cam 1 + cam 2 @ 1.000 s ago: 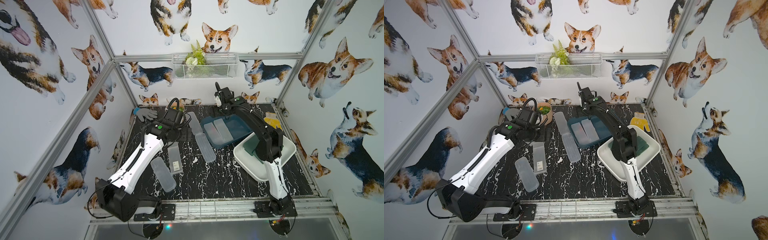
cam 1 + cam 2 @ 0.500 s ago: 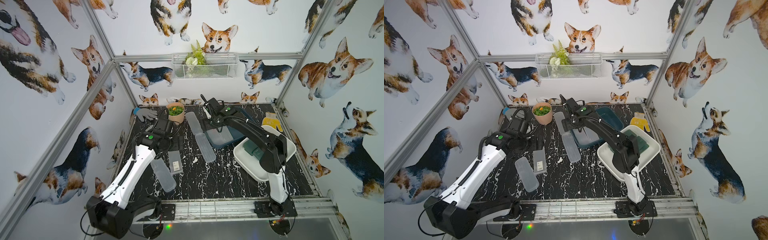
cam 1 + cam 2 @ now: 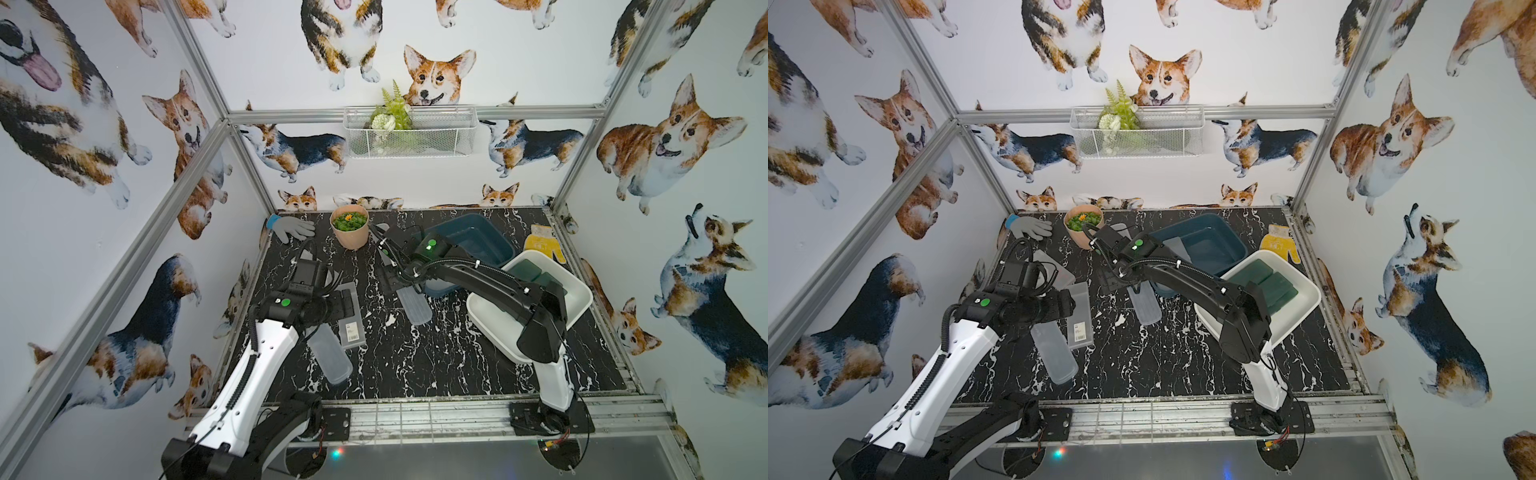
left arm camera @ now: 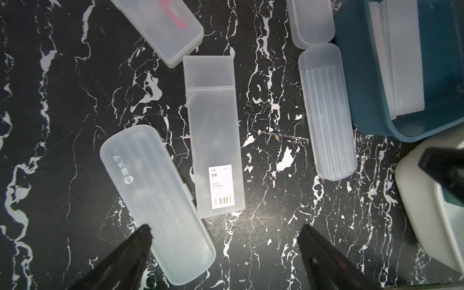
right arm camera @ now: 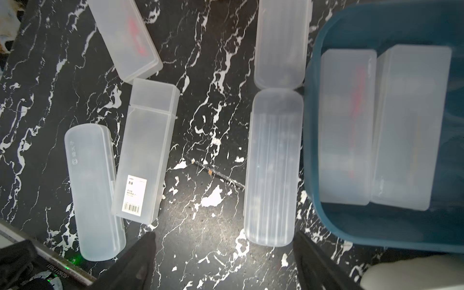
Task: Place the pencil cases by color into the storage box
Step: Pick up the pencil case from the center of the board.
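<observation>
Frosted pencil case (image 5: 273, 163) lies beyond right fingers (image 5: 140, 256).

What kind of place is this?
Probably a robot test booth: a left arm and a right arm are mounted on a rail at a black marble table, inside a metal frame with dog-picture walls.

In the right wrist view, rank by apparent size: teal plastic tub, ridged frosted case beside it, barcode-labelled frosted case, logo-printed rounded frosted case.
1. Teal plastic tub, though cropped.
2. Ridged frosted case.
3. Barcode-labelled frosted case and logo-printed rounded frosted case: too alike to rank.
</observation>
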You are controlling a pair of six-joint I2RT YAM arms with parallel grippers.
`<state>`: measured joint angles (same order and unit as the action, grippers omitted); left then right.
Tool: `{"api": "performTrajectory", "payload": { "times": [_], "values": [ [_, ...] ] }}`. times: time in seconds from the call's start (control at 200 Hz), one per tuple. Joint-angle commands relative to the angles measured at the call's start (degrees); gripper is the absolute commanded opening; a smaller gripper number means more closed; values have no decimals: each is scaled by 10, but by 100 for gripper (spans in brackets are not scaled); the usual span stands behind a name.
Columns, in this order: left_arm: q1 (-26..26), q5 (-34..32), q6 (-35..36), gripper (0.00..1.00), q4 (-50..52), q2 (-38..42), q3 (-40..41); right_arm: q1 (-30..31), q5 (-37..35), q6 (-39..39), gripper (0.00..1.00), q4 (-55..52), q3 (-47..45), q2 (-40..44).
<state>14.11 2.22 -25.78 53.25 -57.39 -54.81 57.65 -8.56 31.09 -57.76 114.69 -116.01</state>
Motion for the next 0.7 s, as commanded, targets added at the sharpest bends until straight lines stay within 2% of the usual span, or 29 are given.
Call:
{"api": "performTrajectory", "payload": {
  "times": [0.0,0.19,0.34,0.42,0.696],
  "values": [
    [-12,-14,-14,94,-9,8,16,9,-7,95,86,24,-38,19],
    [-30,-10,-29,94,-17,19,48,15,13,159,86,82,-108,50],
    [-47,4,-60,94,-28,4,54,18,14,168,86,109,-151,86],
    [-58,4,-86,94,-32,-1,92,20,16,165,86,121,-174,107],
    [-69,-86,-155,97,-7,-17,126,28,26,141,86,145,-230,138]
  ]
}}
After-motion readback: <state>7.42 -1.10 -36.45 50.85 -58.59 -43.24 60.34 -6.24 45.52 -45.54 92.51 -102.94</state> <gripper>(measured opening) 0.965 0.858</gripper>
